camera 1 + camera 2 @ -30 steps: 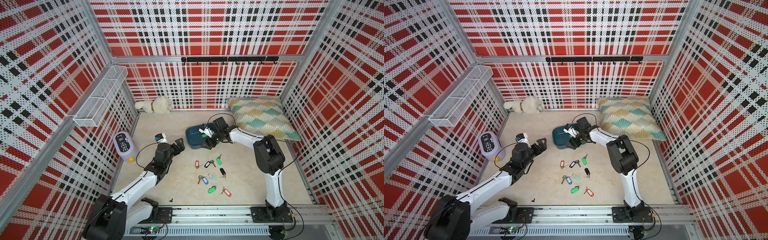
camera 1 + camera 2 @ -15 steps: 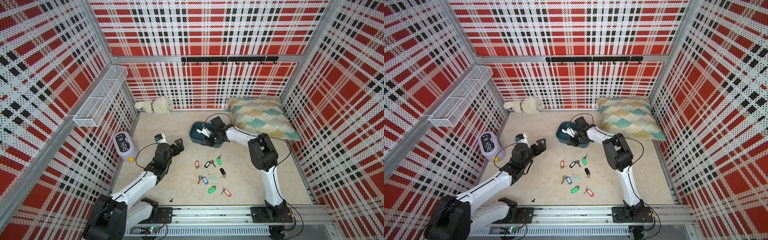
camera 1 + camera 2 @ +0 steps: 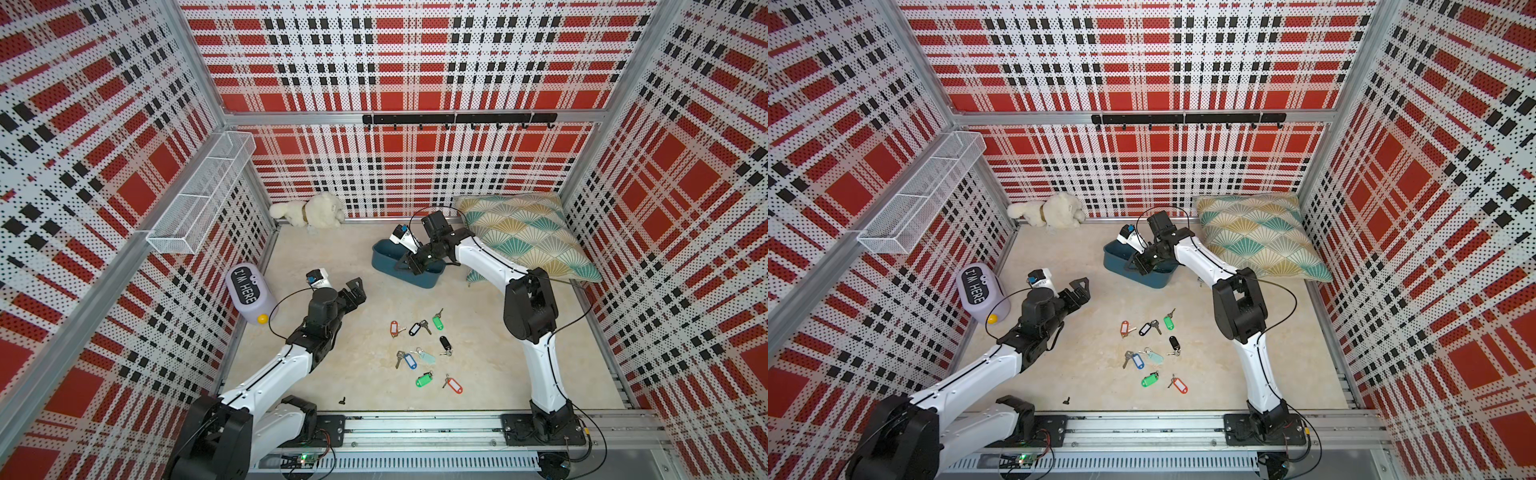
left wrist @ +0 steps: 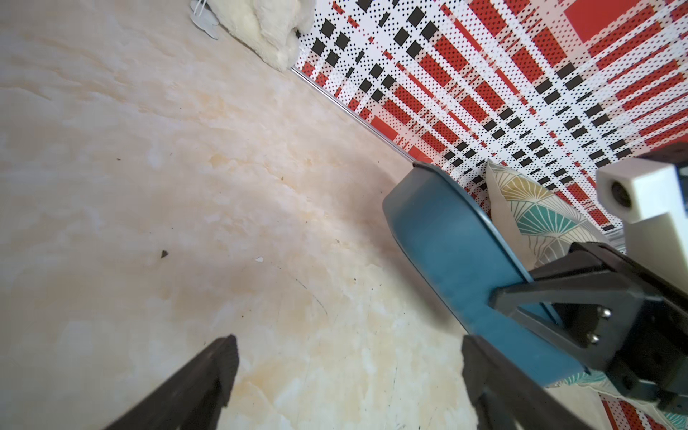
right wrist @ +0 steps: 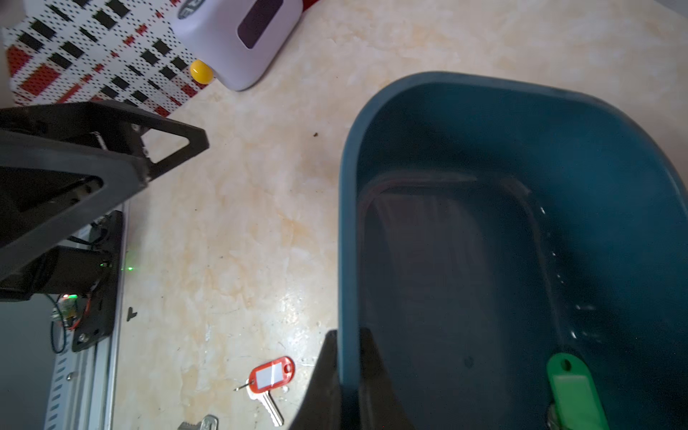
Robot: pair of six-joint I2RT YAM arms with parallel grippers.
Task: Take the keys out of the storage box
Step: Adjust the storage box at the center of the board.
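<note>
Back by the pillow point(image 3: 523, 237), the right end effector point(image 5: 348, 346) is pinched on the box point(image 5: 484, 123) wall, I'd guess to tip out the green key point(image 5: 575, 391) inside, other keys point(image 3: 411, 360) scattered on the bench point(image 3: 332, 365), left end effector point(image 3: 357, 290) wide open and empty.

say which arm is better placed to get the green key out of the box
Probably right: right gripper pinches the storage box wall, ready to tip out the green-tagged key; left gripper hangs open, apart.
</note>
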